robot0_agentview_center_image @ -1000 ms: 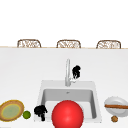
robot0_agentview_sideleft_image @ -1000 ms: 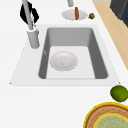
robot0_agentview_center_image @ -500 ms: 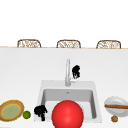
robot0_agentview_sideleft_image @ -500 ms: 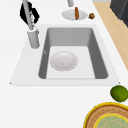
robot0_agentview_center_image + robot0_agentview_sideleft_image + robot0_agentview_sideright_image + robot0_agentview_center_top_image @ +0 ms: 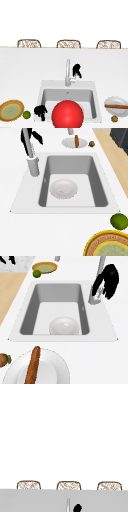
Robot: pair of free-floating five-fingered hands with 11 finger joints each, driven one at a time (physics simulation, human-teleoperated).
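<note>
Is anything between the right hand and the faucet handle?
Nothing visible. The right hand hangs just right of the faucet, its fingers pointing down beside the faucet's small side handle, with no object between them.

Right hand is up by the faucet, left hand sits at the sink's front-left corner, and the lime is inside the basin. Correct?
Not quite. The lime lies on the counter beside the yellow plate, outside the sink, as the front view shows. The right hand is by the faucet, and the left hand is at the front-left corner.

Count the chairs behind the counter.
3. All stand in a row past the counter's far edge: the left chair, the middle chair and the right chair. The counter hides their lower parts.
</note>
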